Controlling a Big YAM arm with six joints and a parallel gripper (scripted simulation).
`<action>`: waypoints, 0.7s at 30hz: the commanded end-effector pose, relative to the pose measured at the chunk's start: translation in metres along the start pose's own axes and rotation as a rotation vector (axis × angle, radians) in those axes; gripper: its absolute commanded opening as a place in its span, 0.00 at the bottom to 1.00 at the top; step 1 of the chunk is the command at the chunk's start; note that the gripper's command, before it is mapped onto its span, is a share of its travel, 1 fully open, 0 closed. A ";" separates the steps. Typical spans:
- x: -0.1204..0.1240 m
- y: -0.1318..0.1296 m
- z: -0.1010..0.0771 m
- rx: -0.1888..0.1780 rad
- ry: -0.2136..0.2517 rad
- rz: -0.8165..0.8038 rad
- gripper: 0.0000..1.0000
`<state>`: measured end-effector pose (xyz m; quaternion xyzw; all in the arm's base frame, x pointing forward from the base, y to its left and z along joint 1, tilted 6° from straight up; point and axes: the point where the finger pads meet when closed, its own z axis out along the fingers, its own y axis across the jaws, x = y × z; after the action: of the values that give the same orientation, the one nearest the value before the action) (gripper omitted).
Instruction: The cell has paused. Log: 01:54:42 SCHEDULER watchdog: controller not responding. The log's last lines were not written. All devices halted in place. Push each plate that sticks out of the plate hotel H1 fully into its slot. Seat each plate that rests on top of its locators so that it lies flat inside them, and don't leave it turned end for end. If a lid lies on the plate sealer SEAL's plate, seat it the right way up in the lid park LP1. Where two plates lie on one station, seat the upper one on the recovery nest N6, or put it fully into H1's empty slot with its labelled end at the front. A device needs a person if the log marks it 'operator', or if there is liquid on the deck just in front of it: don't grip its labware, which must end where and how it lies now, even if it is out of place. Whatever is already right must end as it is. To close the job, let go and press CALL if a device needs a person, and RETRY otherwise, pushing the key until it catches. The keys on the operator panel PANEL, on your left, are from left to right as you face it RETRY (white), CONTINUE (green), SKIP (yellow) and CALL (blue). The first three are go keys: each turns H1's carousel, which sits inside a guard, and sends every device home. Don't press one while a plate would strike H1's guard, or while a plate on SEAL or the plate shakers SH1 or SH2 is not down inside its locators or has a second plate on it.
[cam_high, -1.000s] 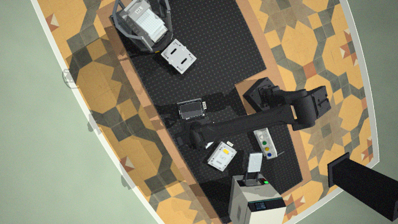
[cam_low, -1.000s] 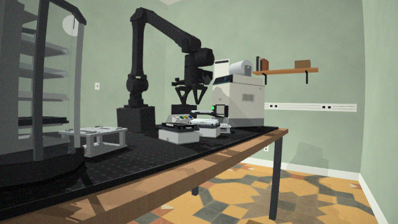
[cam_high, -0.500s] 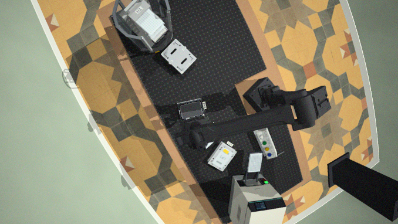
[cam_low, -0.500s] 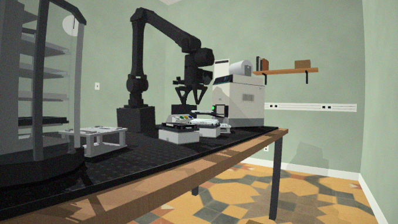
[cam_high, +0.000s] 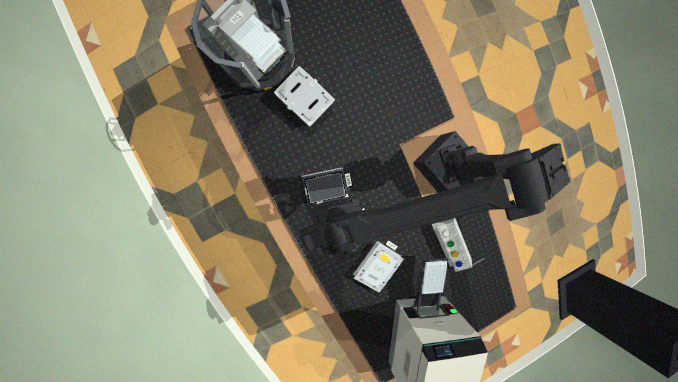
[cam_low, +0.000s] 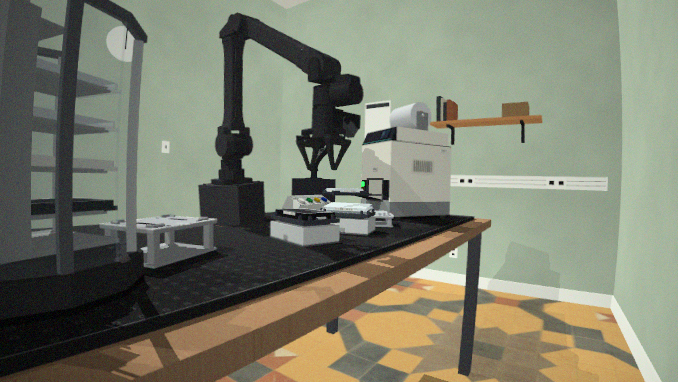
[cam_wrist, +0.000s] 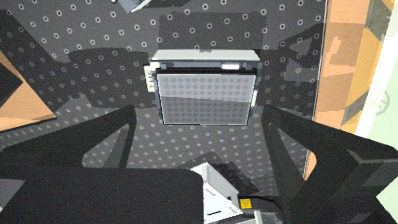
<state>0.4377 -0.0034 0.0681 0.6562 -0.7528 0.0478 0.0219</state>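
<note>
Hovering our black parallel gripper with jaws spread wide and empty, we line up above the grey well plate — likely unseated on its white shaker base.

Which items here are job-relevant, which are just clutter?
Job: plate hotel H1; recovery nest N6; shaker plate; lid park LP1; PANEL; sealer SEAL; open gripper.
Clutter: wall shelf; paper roll.
</note>
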 end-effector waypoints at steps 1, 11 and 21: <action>-0.007 -0.028 -0.042 0.081 -0.018 0.008 1.00; -0.008 -0.026 -0.070 0.083 -0.018 0.006 1.00; -0.007 -0.024 -0.092 0.084 -0.019 0.006 1.00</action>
<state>0.4361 0.0014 0.1160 0.6560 -0.7530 0.0468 0.0229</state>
